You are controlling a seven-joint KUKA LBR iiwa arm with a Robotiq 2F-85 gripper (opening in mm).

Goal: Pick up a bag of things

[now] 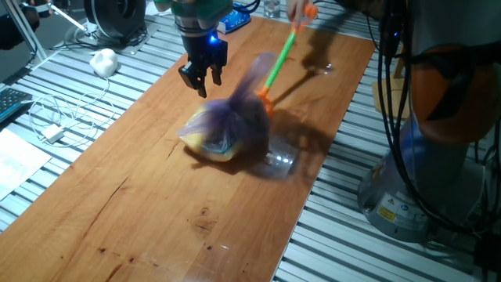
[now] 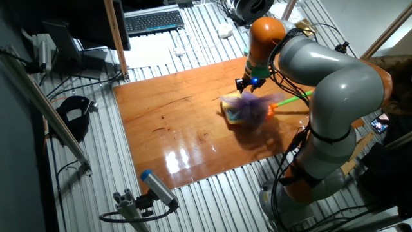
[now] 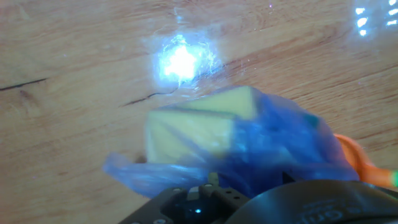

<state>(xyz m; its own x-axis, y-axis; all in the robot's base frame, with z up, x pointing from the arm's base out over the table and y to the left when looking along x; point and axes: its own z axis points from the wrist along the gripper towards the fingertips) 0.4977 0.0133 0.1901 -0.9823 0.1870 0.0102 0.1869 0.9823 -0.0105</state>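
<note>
The bag of things (image 1: 225,125) is a translucent purple plastic bag lying on the wooden table (image 1: 141,204), blurred, with a yellow item showing through. My gripper (image 1: 201,83) hangs well above the table beside the bag's left end, jaws open and empty. In the other fixed view the gripper (image 2: 247,83) is just behind the bag (image 2: 248,108). In the hand view the bag (image 3: 267,146) and its yellow item (image 3: 193,127) fill the lower middle, close under the hand; the black gripper fingers show along the bottom edge.
An orange-and-green toy shovel (image 1: 277,61), held from the top by a person's hand, touches the bag's far side; it also shows in the other fixed view (image 2: 293,99). A patch of lamp glare lies beside the bag. Cables and a white lump (image 1: 103,61) lie off the table's left edge.
</note>
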